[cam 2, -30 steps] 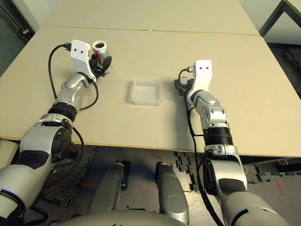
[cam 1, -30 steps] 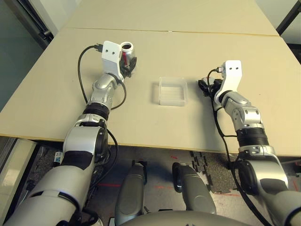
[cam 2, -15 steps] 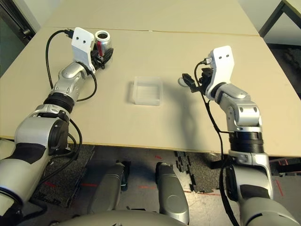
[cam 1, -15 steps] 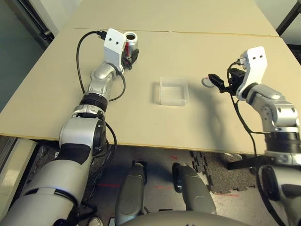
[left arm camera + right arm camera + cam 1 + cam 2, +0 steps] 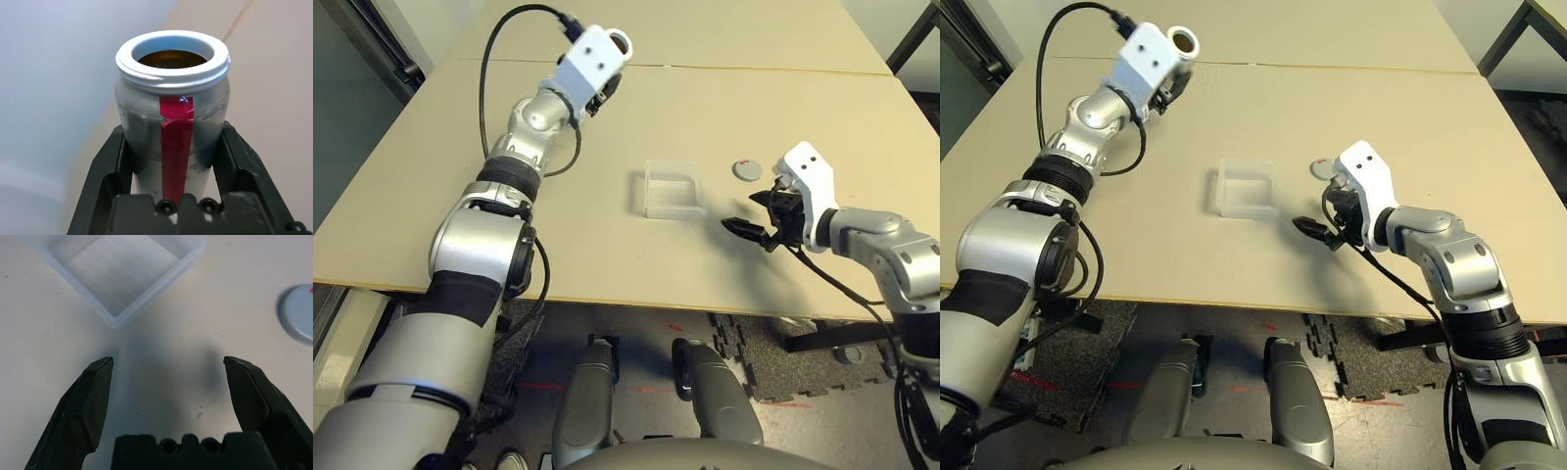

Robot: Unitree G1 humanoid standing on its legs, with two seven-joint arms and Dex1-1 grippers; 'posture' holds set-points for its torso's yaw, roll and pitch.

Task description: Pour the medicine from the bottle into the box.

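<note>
Head views: table (image 5: 431, 176), tan, seam across the far part. Box (image 5: 673, 189) clear, mid-table, looks empty. Loose cap (image 5: 747, 169) flat on the table, just beyond and to the right of the box. Left gripper (image 5: 1175, 59) raised at the far left, well apart from the box, clamped on the bottle (image 5: 1182, 40); bottle uncapped, mouth facing the camera. Right gripper (image 5: 751, 217) low near the box's right side, fingers spread, nothing in them.

L wrist view: bottle (image 5: 172, 107) upright between both black fingers (image 5: 105, 176), red stripe facing the lens, mouth open, interior dark brown.

R wrist view: right gripper (image 5: 168, 387) wide apart and empty; box corner (image 5: 122, 279) ahead, cap edge (image 5: 298, 313) at the side.

Risks (judgement): pour begun too far from the box would drop the medicine onto the table; a fast tilt could make a small pill bounce out of the shallow box; R gripper could nudge the light box.

Unclear: the medicine itself, only dark inside the neck; cap cut off in R wrist view.
</note>
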